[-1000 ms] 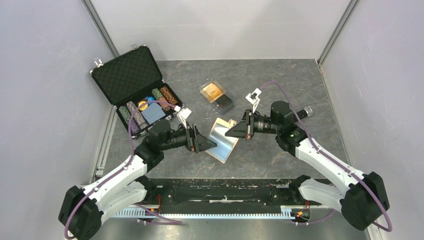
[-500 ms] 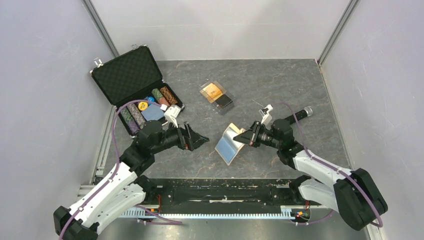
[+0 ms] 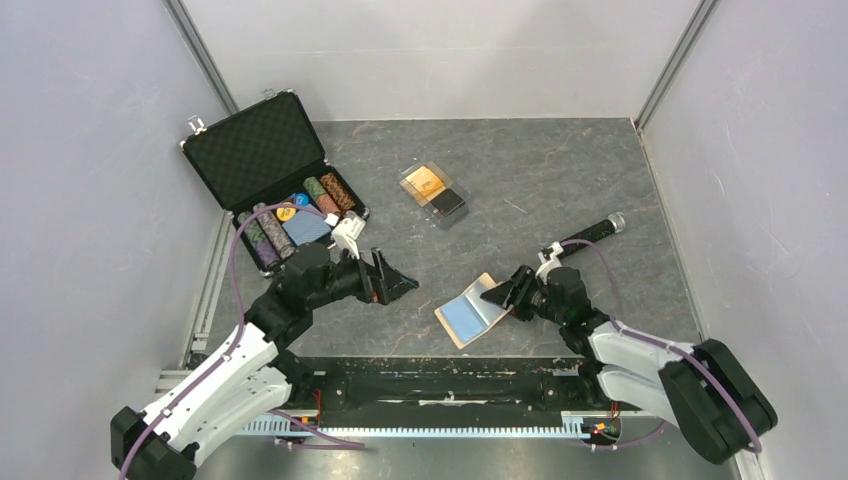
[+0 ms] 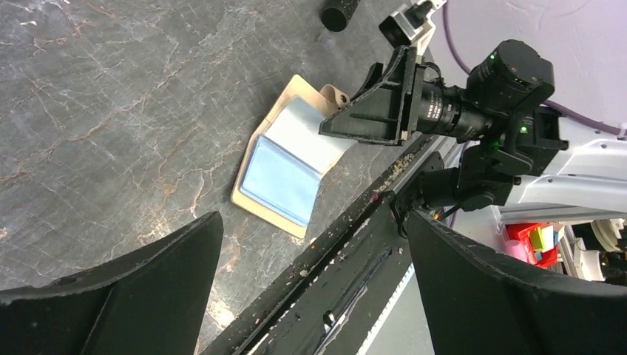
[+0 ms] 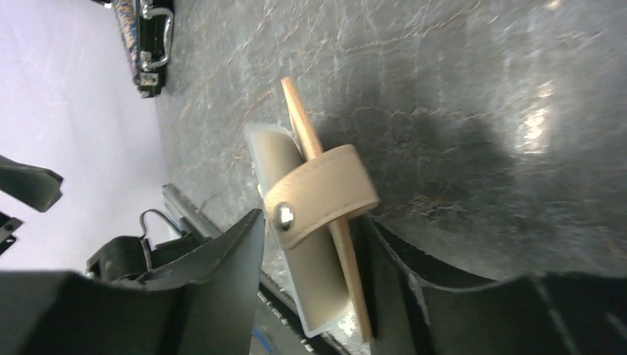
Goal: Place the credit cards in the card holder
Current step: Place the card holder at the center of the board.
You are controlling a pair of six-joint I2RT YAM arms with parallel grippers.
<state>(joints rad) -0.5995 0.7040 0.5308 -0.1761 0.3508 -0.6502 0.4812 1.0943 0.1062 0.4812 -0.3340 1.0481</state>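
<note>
The tan card holder (image 3: 468,312) is unfolded but still tilted at the table near the front edge, light blue pockets up; it also shows in the left wrist view (image 4: 285,177). My right gripper (image 3: 498,290) is low at its right edge. Its jaws stand apart around the snap-tab flap (image 5: 325,192), with a gap on the left side. My left gripper (image 3: 398,278) hovers wide open and holds nothing, left of the holder. The orange credit card (image 3: 424,181) and the black one (image 3: 447,203) lie in a clear box further back.
An open black poker-chip case (image 3: 270,165) stands at the back left, its chip rows just behind my left arm. A black cylinder (image 3: 595,232) lies to the right. The black front rail (image 4: 355,244) runs close below the holder.
My right gripper has carried the holder down and toward the front, still tilted, and opened its jaws. My left gripper has stayed open and moved slightly left.
</note>
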